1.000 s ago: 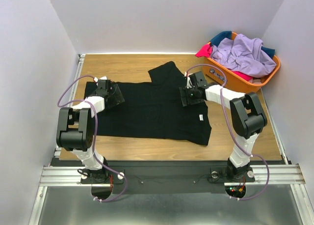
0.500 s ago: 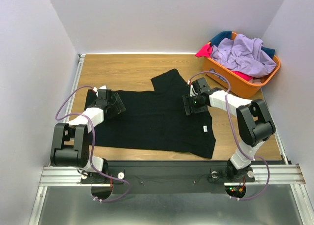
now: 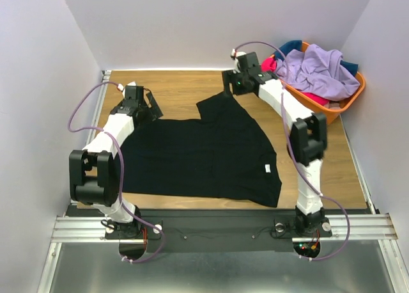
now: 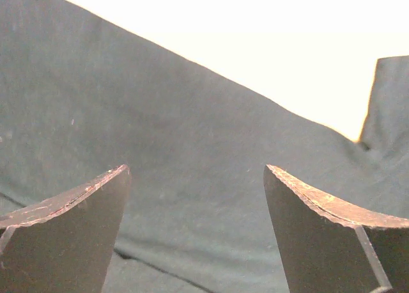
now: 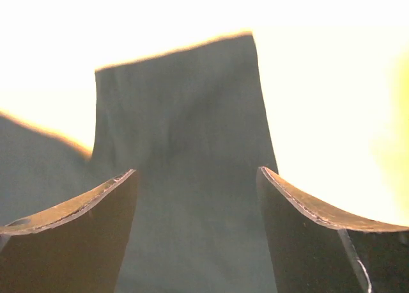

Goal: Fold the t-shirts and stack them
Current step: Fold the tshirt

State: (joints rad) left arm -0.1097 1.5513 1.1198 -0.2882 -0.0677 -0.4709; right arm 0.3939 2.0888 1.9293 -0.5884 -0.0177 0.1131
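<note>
Left gripper [image 4: 195, 178] and right gripper [image 5: 195, 174] have swung to the far edge of the black t-shirt [image 3: 198, 155], my jaws apart and empty; nothing folded yet, other t-shirts [image 3: 316, 69] wait in basket [image 3: 310, 106].

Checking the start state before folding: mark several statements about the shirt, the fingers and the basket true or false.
1. The black shirt lies spread on the table. True.
2. The left fingers clamp the shirt. False: they are open, holding nothing.
3. The right fingers are open near a sleeve. True.
4. The basket is empty. False: it holds other shirts.
</note>
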